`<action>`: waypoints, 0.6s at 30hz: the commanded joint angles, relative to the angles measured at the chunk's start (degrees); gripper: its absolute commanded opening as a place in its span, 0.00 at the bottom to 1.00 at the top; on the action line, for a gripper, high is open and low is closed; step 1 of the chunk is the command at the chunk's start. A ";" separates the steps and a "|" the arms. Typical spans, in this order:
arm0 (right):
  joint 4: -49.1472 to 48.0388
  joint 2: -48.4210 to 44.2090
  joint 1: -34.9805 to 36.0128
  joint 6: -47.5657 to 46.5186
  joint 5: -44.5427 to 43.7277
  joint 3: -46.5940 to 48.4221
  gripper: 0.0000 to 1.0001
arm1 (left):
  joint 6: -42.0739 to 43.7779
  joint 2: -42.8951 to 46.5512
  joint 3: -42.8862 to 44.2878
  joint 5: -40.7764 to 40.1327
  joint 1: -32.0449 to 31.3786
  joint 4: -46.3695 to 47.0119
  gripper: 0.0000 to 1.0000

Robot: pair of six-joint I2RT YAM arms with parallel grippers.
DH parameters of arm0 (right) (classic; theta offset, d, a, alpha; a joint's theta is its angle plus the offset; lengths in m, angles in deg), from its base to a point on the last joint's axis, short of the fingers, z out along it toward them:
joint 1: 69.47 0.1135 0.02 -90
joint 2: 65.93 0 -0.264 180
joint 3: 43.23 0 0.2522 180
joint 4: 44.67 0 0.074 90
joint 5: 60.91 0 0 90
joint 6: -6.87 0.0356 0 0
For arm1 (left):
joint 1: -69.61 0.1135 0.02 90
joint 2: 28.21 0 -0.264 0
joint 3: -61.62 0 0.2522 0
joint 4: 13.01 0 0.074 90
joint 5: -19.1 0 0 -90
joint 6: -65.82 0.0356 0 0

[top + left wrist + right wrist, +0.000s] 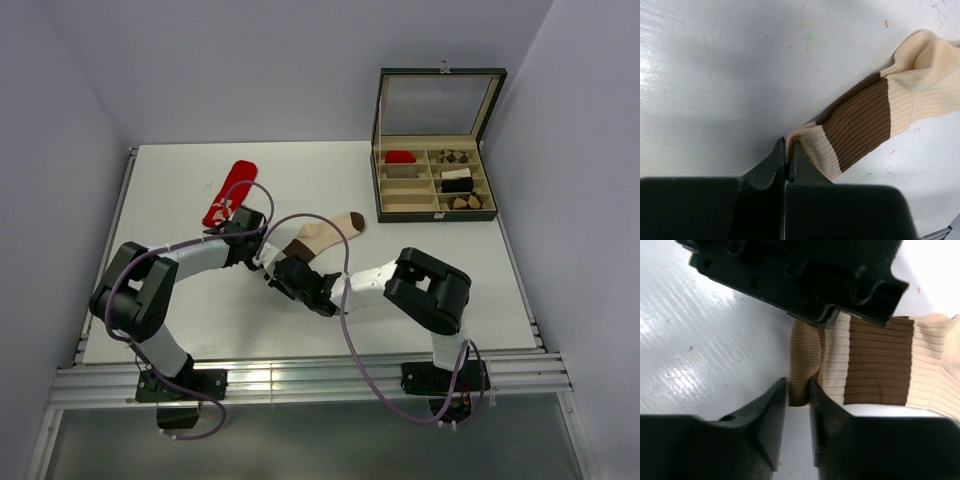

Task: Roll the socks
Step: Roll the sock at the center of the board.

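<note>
Ribbed cream sock point(875, 120) w/ brown band lies flat on glossy white table point(715, 75). L end effector point(788, 150) clenched on its cream edge; R end effector point(799, 390) closing on folded brown cuff.

Top view high behind, looking down on table point(180, 180), wrist views close — facing each other, sharing cream sock point(935, 375).

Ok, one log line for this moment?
left gripper shut on cream-and-brown fabric sock | right gripper closing on brown end | red fabric sock untouched

No legible writing
Nothing reads in any view; a small pale tag point(440, 213) on the front wall of the dark lidded compartment box point(400, 215) is too small to make out.
</note>
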State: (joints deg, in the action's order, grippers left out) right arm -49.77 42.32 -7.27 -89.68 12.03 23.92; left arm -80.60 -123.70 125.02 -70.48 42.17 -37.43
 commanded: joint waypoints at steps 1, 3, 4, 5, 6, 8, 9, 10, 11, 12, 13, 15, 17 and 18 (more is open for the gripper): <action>-1.54 2.06 1.17 -1.36 -2.10 1.11 0.30 | 0.70 -1.37 1.15 0.80 0.02 -1.74 0.00; -1.36 1.97 1.26 -0.67 -2.19 0.76 0.18 | 0.44 -1.46 1.15 0.98 0.02 -1.39 0.00; -1.02 1.71 1.18 -0.31 -1.84 0.32 0.06 | 0.18 -1.29 1.07 0.98 0.02 -1.21 0.01; -0.23 1.44 1.18 0.13 -1.14 0.32 0.00 | -0.35 -1.11 0.80 0.89 0.02 -1.04 0.02; 0.13 1.27 1.09 1.17 -0.18 -0.21 0.00 | -0.70 -0.41 0.37 0.72 0.02 -0.43 0.07; 2.50 0.13 0.21 3.20 4.45 -0.30 0.00 | -2.11 0.64 0.01 0.19 0.19 0.10 0.14; 3.03 -0.31 -0.40 5.64 6.40 -0.56 0.00 | -2.46 1.87 -0.60 0.10 0.20 0.80 0.22; 3.64 -1.36 -2.32 6.45 8.77 -0.82 0.00 | -3.59 2.40 -0.87 -0.16 0.28 0.99 0.26; 4.60 -1.89 -3.38 8.63 10.80 -1.09 0.00 | -4.04 3.01 -1.04 -0.16 0.28 1.25 0.30; 5.22 -2.25 -4.53 10.74 15.69 -1.09 0.00 | -4.57 4.15 -1.39 -0.16 0.37 1.60 0.37; 6.36 -2.77 -6.97 11.72 17.57 -1.00 0.00 | -5.53 4.69 -1.48 -0.16 0.37 2.21 0.40; 7.16 -3.04 -9.45 14.00 25.53 -0.83 0.00 | -6.33 6.09 -1.83 -0.16 0.37 2.57 0.46; 7.25 -3.04 -13.30 15.77 30.74 -0.74 0.00 | -7.47 6.88 -2.19 -0.16 0.37 3.44 0.48; 7.16 -2.87 -14.72 17.60 33.47 -0.39 0.00 | -7.82 7.58 -2.45 -0.16 0.37 3.71 0.50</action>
State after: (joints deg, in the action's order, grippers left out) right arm -47.21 40.29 -17.79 -78.33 33.19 23.81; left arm -85.87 -119.37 123.12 -70.69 42.43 -36.53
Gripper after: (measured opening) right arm 0.030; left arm 0.492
